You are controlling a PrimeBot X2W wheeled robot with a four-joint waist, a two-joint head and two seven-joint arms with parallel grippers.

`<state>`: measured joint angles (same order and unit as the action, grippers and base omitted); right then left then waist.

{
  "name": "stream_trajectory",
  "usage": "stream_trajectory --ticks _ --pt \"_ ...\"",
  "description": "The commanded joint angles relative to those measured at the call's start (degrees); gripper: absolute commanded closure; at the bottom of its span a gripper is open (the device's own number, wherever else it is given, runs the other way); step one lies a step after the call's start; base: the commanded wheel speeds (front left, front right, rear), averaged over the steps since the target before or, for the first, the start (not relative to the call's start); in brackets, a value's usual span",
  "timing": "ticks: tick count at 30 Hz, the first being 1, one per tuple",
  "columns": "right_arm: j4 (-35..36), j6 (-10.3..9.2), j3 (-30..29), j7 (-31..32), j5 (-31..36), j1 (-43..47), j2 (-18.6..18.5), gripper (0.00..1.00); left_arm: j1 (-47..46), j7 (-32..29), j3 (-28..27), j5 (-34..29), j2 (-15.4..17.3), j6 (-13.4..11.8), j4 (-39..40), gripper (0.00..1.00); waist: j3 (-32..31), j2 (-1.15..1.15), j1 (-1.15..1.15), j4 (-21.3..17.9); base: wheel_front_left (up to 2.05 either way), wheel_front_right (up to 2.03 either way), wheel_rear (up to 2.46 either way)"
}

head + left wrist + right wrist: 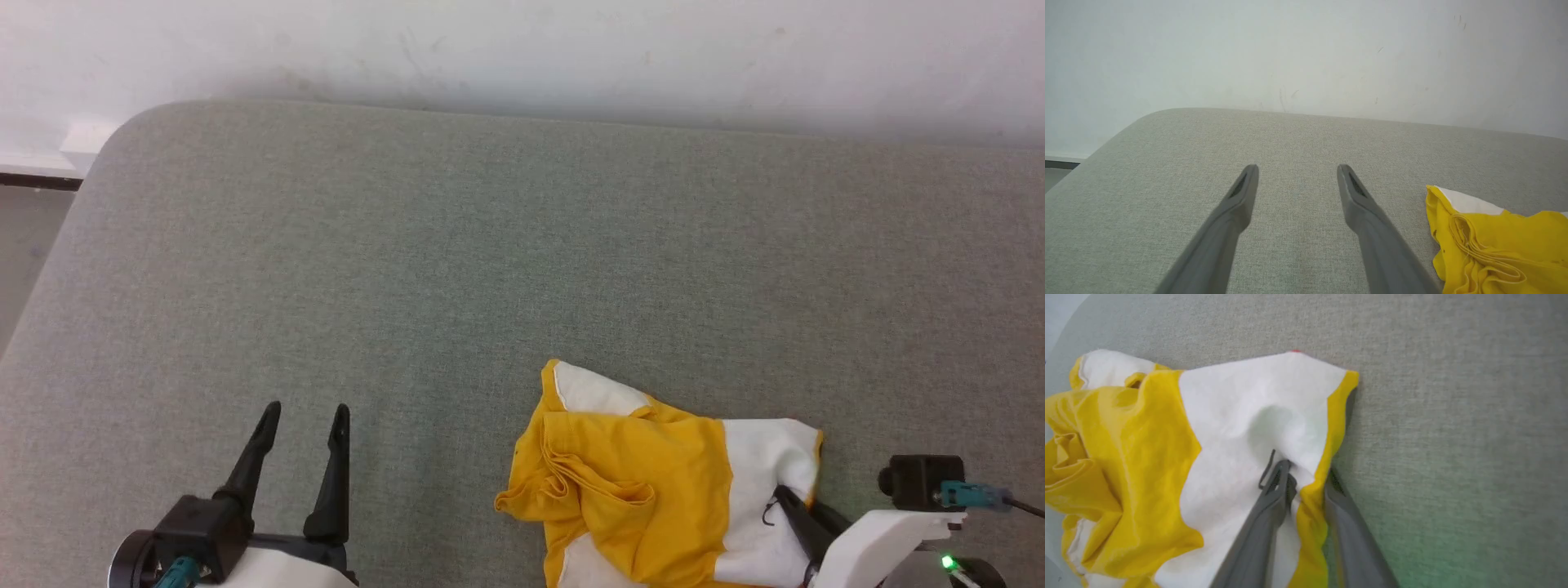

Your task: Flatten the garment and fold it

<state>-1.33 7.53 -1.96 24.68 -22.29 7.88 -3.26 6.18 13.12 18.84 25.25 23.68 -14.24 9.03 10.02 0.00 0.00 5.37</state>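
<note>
Right end effector [1306, 477] narrowed astride the yellow hem of the T-shirt [637, 482], crumpled at the table's [490, 245] near edge; can't tell if I'm gripping. Left end effector [304, 412] wide open, empty. Flattening stage: I'd say a firm pinch next, then spread outward.

1 T-shirt [637, 482], lower right of centre, one crumpled heap. White areas [767, 457] on it: 3 showing in the head view, at top, right and bottom left. 1 thin black squiggle [769, 513] on the right white area. 2 end effectors: left end effector [306, 408] at lower left, right end effector [1307, 469] at the shirt edge. 2 dark fingers [335, 465] each, 4 total. 1 grey worktop [408, 245], 1 rounded corner [139, 122] at upper left. 1 wall [522, 49]. 1 green light [947, 562], lower right.
</note>
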Motion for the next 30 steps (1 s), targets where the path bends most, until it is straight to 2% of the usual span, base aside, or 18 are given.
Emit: stream_trajectory --ticks 1,10,18,19,26,30 --pt "-1.7 -0.04 1.1 0.5 -1.1 -0.4 0.4 1.00 -0.9 0.1 0.0 -0.4 0.2 -0.4 0.0 0.00 -0.3 0.00 0.00 0.2 0.00 0.00 0.00" --pt "-1.1 -0.04 -0.5 -0.7 1.4 -3.6 0.4 1.00 -0.6 0.4 0.1 -0.6 -0.1 -0.9 0.7 0.00 -1.5 0.00 0.00 -2.3 0.00 0.00 0.00" --pt "0.2 -0.04 -0.8 0.9 5.5 -8.7 0.4 1.00 -1.0 0.7 0.0 -1.0 0.1 -1.0 1.4 0.00 -1.1 0.00 0.00 -7.8 0.00 0.00 0.00" --pt "0.4 -0.04 -0.9 1.6 7.2 -10.6 0.3 1.00 -1.3 0.7 0.0 -1.1 0.2 -1.0 1.5 0.00 -0.9 0.00 0.00 -9.6 0.00 0.00 0.00" --pt "0.4 -0.04 -1.4 4.3 10.7 -17.4 -4.8 1.00 -2.9 -0.1 0.6 -1.9 0.8 -0.8 2.4 0.00 0.9 0.00 0.00 -14.2 0.00 0.00 0.00" --pt "0.8 -0.04 -1.3 6.8 12.5 -21.9 -10.9 1.00 -4.3 -0.6 0.0 -2.8 2.1 -1.0 3.9 0.00 3.4 0.00 0.00 -16.6 0.00 0.00 0.00"
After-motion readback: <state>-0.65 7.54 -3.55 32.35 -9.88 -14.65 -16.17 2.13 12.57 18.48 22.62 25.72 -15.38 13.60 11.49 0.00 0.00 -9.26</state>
